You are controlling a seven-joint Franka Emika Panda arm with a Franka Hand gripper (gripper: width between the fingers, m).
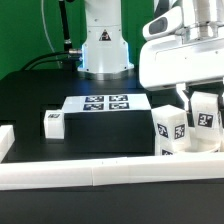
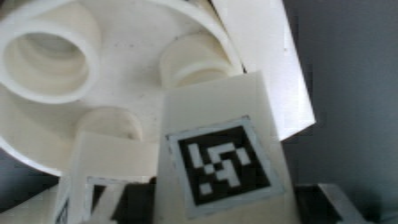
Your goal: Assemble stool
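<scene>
Leg block [image 2: 217,150] pinched in jaws; wrist pointing down, block over seat [image 2: 54,110] sockets.

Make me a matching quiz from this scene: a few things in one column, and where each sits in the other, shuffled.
Things:
1. marker board
2. lone leg block
3. long rail
4. robot base

Places:
A. runs along the near edge
B. stands at the back, behind the board
C. lies flat in the middle of the black table
D. sits by itself at the exterior view's left

Pairs: 1-C, 2-D, 3-A, 4-B
</scene>
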